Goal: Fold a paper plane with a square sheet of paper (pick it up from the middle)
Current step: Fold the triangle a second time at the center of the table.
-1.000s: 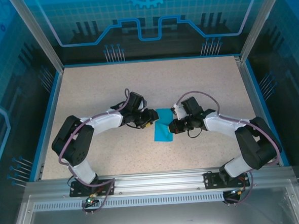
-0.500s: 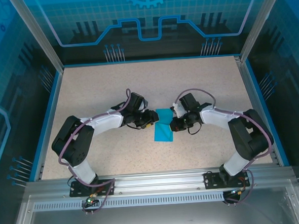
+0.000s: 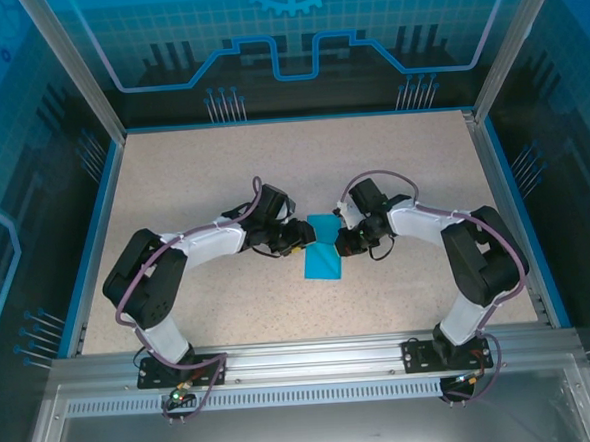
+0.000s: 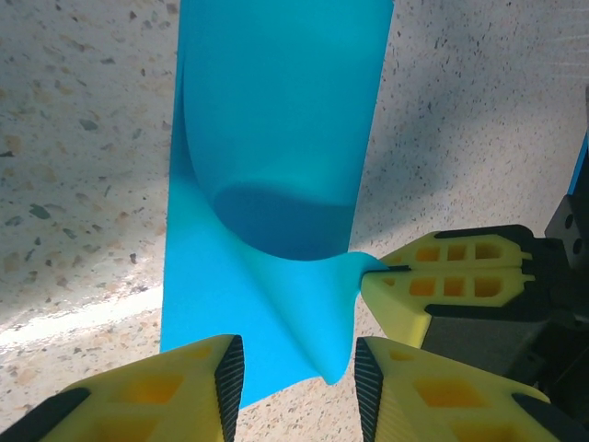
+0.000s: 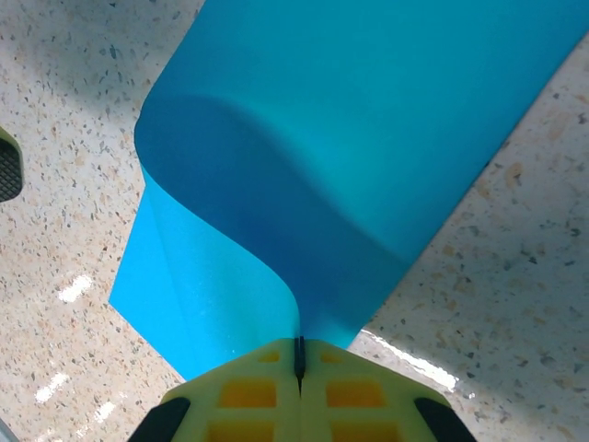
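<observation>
The square sheet of paper [image 3: 323, 257] is teal-blue and lies mid-table, one side curled up and over. My right gripper [image 5: 298, 354] is shut on the sheet's [image 5: 368, 138] raised edge and holds it off the table. Its yellow fingers [image 4: 442, 281] reach in from the right in the left wrist view. My left gripper [image 4: 299, 368] stands open at the left side of the sheet [image 4: 276, 138], and a lifted flap of paper hangs between its jaws without touching either pad. Seen from above, the left gripper [image 3: 303, 237] and right gripper [image 3: 339, 241] meet at the sheet's upper half. No paper plane is in view.
The speckled tabletop [image 3: 222, 175] is walled by a blue rim and see-through panels [image 3: 294, 41]. Both arms bend inward from their bases on the metal rail [image 3: 304, 361] at the near edge. One black pad of my left finger [image 5: 7, 170] shows at the left edge of the right wrist view.
Both grippers have drawn a little closer over the sheet. The right arm's elbow has swung inward and its wrist moved left. The paper stays pinched in the right gripper.
</observation>
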